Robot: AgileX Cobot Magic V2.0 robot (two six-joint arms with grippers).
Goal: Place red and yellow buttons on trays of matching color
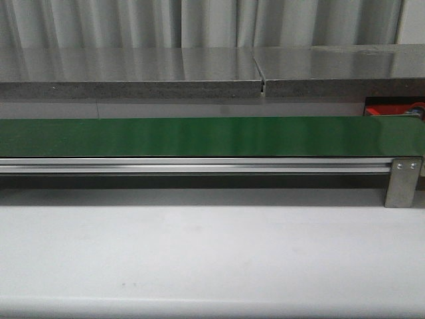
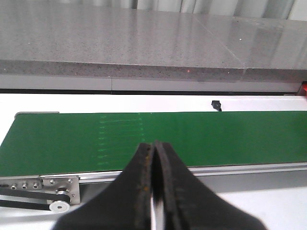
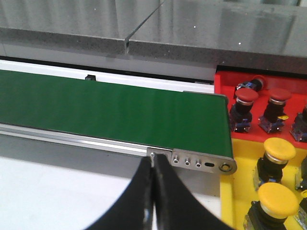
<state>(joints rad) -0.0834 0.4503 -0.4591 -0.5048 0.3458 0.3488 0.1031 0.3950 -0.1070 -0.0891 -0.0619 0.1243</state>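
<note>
The red tray lies past the end of the green belt and holds red buttons on black bases. Beside it, the yellow tray carries yellow buttons. My right gripper is shut with nothing in it, hanging in front of the belt's end bracket. Shut and empty too, my left gripper hangs in front of the belt. No button lies on the belt. The front view shows only a corner of the red tray and neither gripper.
The long green belt runs across on an aluminium rail with a steel bracket at its right end. A grey stone ledge stands behind it. The white tabletop lies in front.
</note>
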